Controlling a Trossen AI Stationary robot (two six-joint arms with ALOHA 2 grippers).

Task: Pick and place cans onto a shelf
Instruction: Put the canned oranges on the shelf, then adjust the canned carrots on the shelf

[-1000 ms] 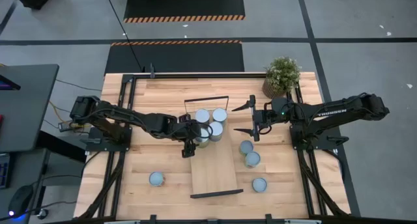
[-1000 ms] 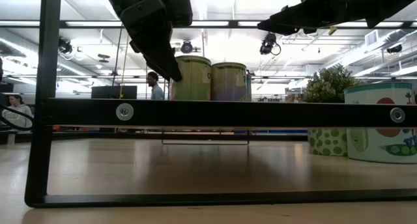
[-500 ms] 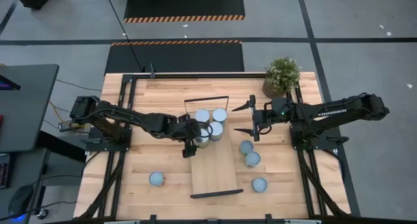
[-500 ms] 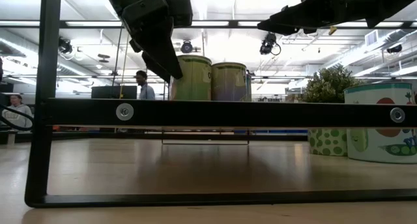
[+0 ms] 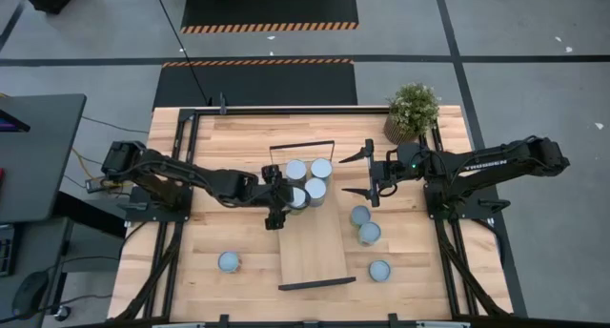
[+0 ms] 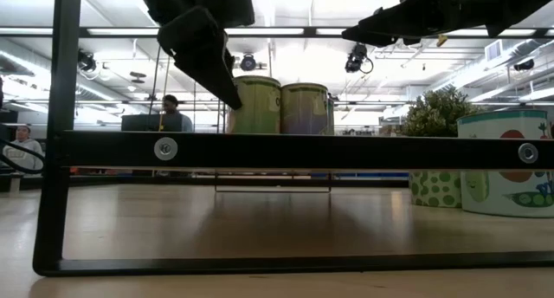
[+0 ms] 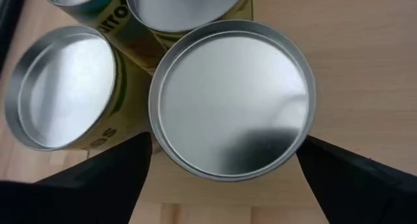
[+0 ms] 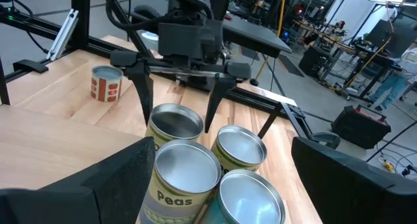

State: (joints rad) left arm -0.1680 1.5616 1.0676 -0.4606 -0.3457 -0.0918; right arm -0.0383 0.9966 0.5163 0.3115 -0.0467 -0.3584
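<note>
Item one: the shelf [image 5: 315, 252], a narrow light-wood board with black end frames, is lying at the centre of the high view on the desk [image 5: 229, 142]. Four cans are standing on its upper end in a tight cluster [image 5: 307, 183], packed close, we are judging, to leave the lower stretch of board bare for the rest.

Item two: loose cans on the desk. One is sitting at lower left [image 5: 229, 262]; three are sitting right of the shelf, at [image 5: 359, 215], [image 5: 369, 234] and [image 5: 379, 270], near but off the board.

Item three: the left end effector [image 5: 277, 200] is hanging at the left edge of the cluster. We are seeing its fingers spread to either side of the nearest can [image 7: 232, 107] in the left wrist view, not touching its rim; in the right wrist view the same fingers [image 8: 145, 97] are straddling a can top. We are reading this as a can just set down and let go, or one about to be gripped; we cannot tell which.

Item four: the right end effector [image 5: 367, 175] is waiting right of the cluster, fingers wide apart, holding nothing.

Item five: a potted plant [image 5: 412, 111] is standing at upper right, clear of the work.
</note>
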